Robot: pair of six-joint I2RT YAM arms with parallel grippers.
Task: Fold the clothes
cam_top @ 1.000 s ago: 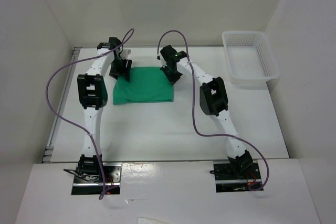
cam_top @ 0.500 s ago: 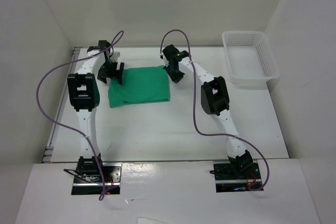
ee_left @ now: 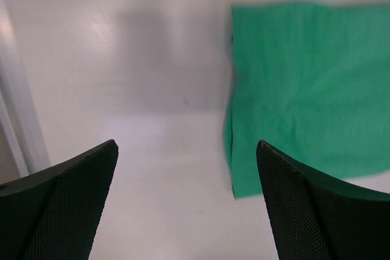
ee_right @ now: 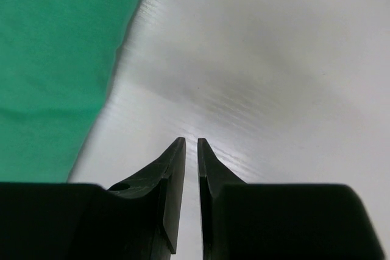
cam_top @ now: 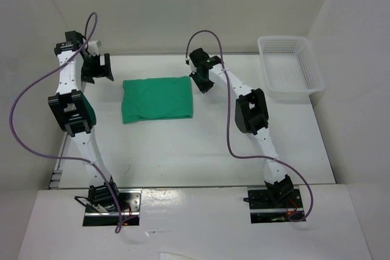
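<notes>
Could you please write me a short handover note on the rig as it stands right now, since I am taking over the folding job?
Left gripper: jaws wide open, empty, raised off to the left of the shirt.
Right gripper: jaws nearly together with a thin gap, holding nothing, just past the shirt's right edge.
Green T-shirt: lies flat on the table as a compact folded rectangle, touched by neither arm.
White basket: far right, nothing visible in it.
Done: shirt looks folded.
Left: possibly a further fold or putting it away; I cannot tell.

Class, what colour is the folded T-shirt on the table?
Plain emerald green, no print. The T-shirt shows best in the top external view.
</notes>
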